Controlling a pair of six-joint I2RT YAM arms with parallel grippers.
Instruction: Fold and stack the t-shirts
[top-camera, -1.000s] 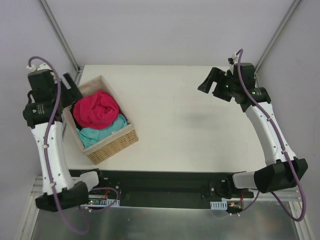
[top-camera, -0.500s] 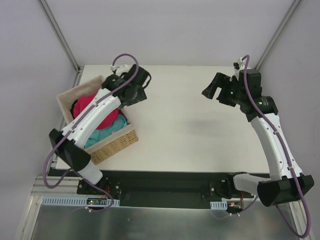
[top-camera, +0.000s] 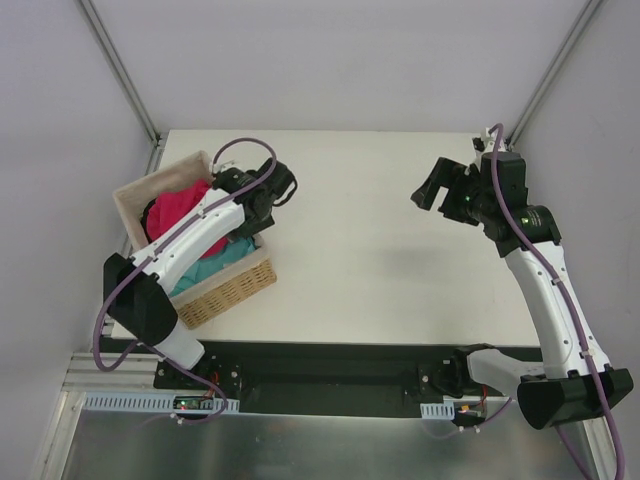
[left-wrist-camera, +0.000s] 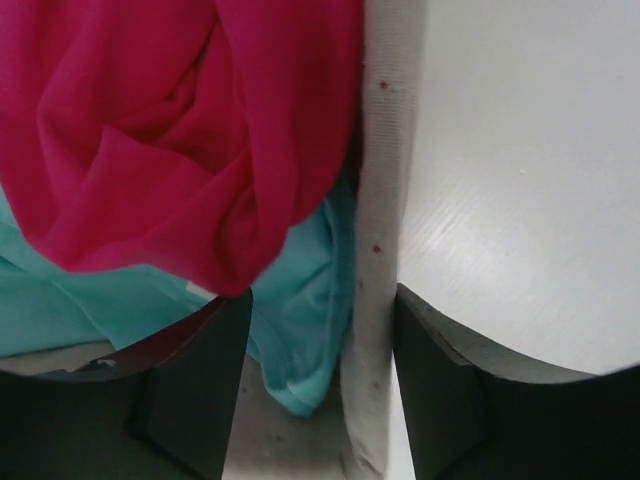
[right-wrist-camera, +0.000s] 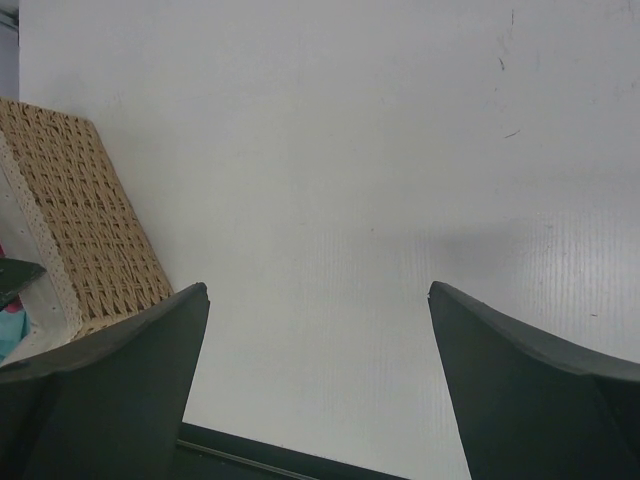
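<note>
Reaching diagonally across the wicker basket (top-camera: 225, 290), the left arm ends at the basket's near right corner, its left gripper (left-wrist-camera: 318, 400) part-open with its fingers straddling the pale lined rim (left-wrist-camera: 385, 200), holding nothing. Inside the basket, the crimson-pink t-shirt (left-wrist-camera: 170, 130) lies bunched on top of the teal t-shirt (left-wrist-camera: 300, 330). The right arm stands raised over the table's (top-camera: 380, 270) right side, its right gripper (right-wrist-camera: 318, 330) spread wide and empty.
</note>
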